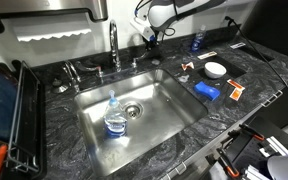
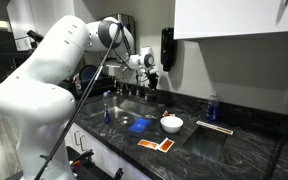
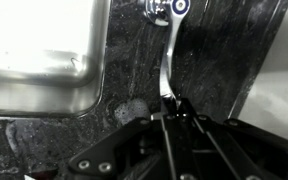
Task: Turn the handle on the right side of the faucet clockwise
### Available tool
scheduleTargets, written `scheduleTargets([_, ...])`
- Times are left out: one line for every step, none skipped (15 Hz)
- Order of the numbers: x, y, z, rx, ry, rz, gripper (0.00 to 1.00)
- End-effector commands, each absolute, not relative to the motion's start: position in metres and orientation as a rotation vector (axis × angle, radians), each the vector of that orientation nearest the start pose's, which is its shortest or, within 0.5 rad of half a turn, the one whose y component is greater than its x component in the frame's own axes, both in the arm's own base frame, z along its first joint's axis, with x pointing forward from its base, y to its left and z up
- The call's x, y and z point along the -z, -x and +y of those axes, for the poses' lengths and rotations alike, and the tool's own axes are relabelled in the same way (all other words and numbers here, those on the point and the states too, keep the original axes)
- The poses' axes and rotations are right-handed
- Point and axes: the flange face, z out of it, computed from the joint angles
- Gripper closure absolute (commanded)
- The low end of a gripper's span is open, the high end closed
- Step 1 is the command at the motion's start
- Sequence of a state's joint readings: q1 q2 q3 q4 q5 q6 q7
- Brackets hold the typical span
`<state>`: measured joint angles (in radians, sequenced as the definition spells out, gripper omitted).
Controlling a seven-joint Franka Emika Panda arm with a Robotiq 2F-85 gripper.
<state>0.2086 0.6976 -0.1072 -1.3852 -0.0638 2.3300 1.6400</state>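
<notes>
The faucet (image 1: 114, 40) is a tall chrome gooseneck behind the sink (image 1: 164, 125). The handle (image 3: 170, 50) is a slim chrome lever on a round base, right of the spout; in the wrist view it runs from its base at the top edge down towards my fingers. My gripper (image 3: 174, 106) is nearly shut, its fingertips a little apart with the lever's free end between them. In both exterior views the gripper (image 1: 152, 44) (image 2: 149, 76) hangs low over the counter just right of the faucet.
A bottle (image 1: 114, 118) stands in the sink by the drain. The matching lever (image 1: 72, 72) sits left of the spout. A blue sponge (image 1: 207, 91), a white bowl (image 1: 215, 69) and a blue bottle (image 1: 197, 40) stand on the counter. A dish rack (image 1: 14, 110) is at the far side.
</notes>
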Motion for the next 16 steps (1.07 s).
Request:
scheduleTargets([-0.321, -0.721, 0.088, 0.264, 2.303, 2.13, 0.97])
scheduleTargets([-0.322, -0.716, 0.09, 0.232, 2.306, 2.131, 0.97])
scheduleTargets([-0.323, -0.714, 0.091, 0.222, 2.305, 2.13, 0.97])
scheduleTargets([-0.323, -0.711, 0.093, 0.21, 2.308, 2.129, 0.97])
scheduleTargets([-0.324, -0.709, 0.093, 0.201, 2.309, 2.129, 0.97])
scheduleTargets([-0.324, -0.706, 0.094, 0.192, 2.311, 2.132, 0.97])
scheduleTargets([-0.325, -0.704, 0.095, 0.185, 2.315, 2.134, 0.97])
scheduleTargets([-0.326, -0.702, 0.096, 0.18, 2.315, 2.131, 0.97])
scheduleTargets([-0.326, -0.7, 0.097, 0.174, 2.315, 2.127, 0.97])
scheduleTargets([-0.328, -0.697, 0.098, 0.167, 2.31, 2.129, 0.97])
scheduleTargets([-0.329, -0.693, 0.099, 0.156, 2.297, 2.138, 0.97])
scheduleTargets([-0.331, -0.69, 0.099, 0.147, 2.283, 2.15, 0.97])
scheduleTargets([-0.333, -0.686, 0.1, 0.134, 2.262, 2.162, 0.97])
scheduleTargets([-0.333, -0.682, 0.101, 0.123, 2.237, 2.183, 0.97])
scheduleTargets([-0.334, -0.68, 0.103, 0.111, 2.213, 2.201, 0.97])
scheduleTargets([-0.334, -0.677, 0.104, 0.101, 2.188, 2.222, 0.97])
